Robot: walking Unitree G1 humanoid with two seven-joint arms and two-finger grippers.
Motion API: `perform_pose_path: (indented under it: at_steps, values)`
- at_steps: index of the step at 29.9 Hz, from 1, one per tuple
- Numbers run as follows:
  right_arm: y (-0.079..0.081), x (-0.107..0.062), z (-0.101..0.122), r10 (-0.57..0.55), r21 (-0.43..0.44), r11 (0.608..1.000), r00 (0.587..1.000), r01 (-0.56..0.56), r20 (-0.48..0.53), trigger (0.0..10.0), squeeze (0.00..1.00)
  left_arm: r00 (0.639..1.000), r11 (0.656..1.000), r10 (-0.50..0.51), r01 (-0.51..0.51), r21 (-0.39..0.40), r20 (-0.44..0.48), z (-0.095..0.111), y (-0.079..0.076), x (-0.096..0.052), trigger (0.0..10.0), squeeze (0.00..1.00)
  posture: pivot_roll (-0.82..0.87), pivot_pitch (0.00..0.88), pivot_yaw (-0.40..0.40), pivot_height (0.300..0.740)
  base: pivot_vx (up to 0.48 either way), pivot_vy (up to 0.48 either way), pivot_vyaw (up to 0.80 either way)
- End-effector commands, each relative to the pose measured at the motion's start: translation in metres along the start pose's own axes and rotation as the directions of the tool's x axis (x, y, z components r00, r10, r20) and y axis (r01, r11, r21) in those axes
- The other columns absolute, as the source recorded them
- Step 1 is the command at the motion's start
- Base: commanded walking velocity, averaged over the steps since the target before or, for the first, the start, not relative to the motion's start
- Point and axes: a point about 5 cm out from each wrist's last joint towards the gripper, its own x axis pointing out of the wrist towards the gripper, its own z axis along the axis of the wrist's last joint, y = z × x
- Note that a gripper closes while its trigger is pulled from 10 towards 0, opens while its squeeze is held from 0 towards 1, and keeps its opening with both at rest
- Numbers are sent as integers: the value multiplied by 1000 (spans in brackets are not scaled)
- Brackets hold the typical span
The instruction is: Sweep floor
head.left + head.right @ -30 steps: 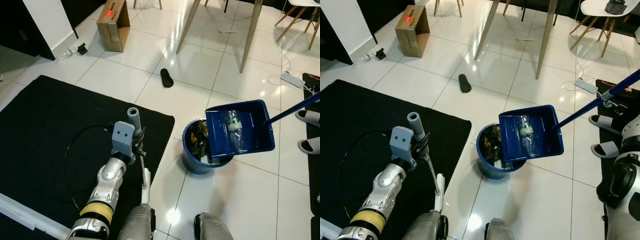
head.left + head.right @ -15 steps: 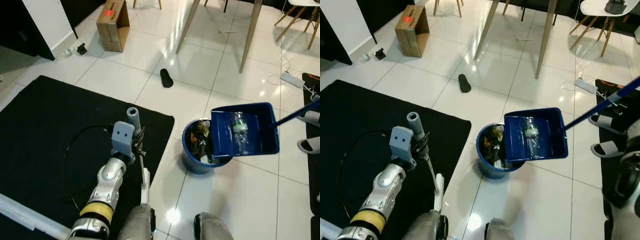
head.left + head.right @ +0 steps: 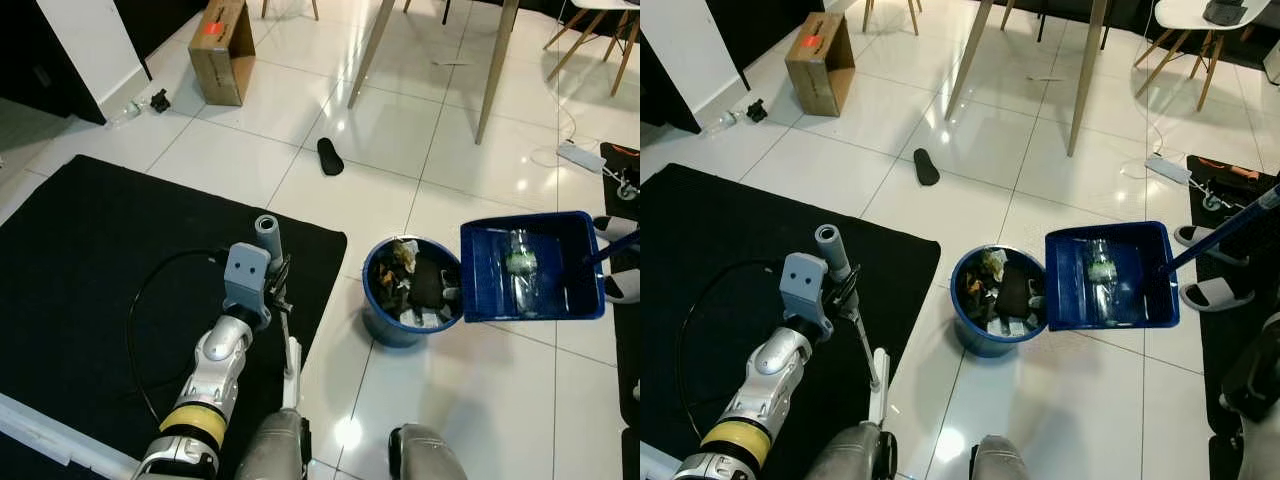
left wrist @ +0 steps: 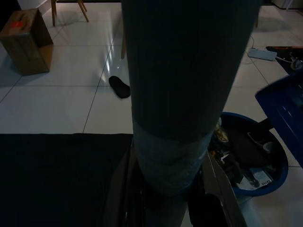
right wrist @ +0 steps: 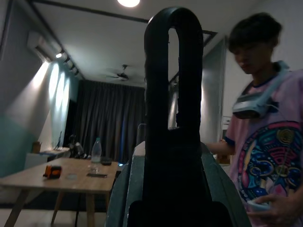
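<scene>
Emptying step: blue dustpan [image 3: 1110, 277] beside bin [image 3: 992, 300], level, bottle [image 3: 1101, 270] inside. Left claw [image 3: 278, 285] clamped on broom handle [image 4: 182, 90]. Right claw [image 5: 173, 118] grips dustpan handle. Judgement: bring pan lip over bin rim, tilt steeply, shake bottle out.

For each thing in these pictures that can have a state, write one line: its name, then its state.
Dustpan: raised, beside the bin, a clear bottle lying in it.
Bin: upright, open, rubbish inside.
Cardboard box: on the floor, open at one end.
Left gripper: shut on a broom handle.
Right gripper: shut on the dustpan handle.
</scene>
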Motion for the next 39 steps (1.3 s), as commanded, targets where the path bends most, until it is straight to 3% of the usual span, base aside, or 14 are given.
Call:
perform_pose_path:
  at_steps: [1,9,14,18,24,39]
  values:
    - [-3,5,13,19,-40,999,997,-16,75,10000,0,1000,1000,-11,11,-5,9,0,-4,1,10000,0,52,49,-11,740,0,0,0]
    - [6,5,13,59,-53,997,994,-55,87,10000,0,1000,1000,-11,11,-5,10,0,-5,1,10000,0,51,44,-11,740,0,0,0]
    - [14,7,10,34,91,995,995,-43,94,10000,0,1000,1000,-14,14,-4,11,0,-5,1,10000,0,47,39,-9,740,0,0,0]
    - [16,8,10,26,123,992,995,-38,94,10000,0,1000,1000,-15,15,-4,11,0,-5,1,10000,0,47,39,-9,740,0,0,0]
    - [34,2,2,52,163,984,995,-65,86,10000,0,1000,1000,-14,14,-2,14,1,-5,1,10000,0,47,36,-7,740,0,0,0]
    - [55,-3,2,204,67,975,974,-211,102,10000,0,1000,1000,-9,9,-4,13,-1,-5,-1,10000,0,47,50,-6,740,0,0,0]
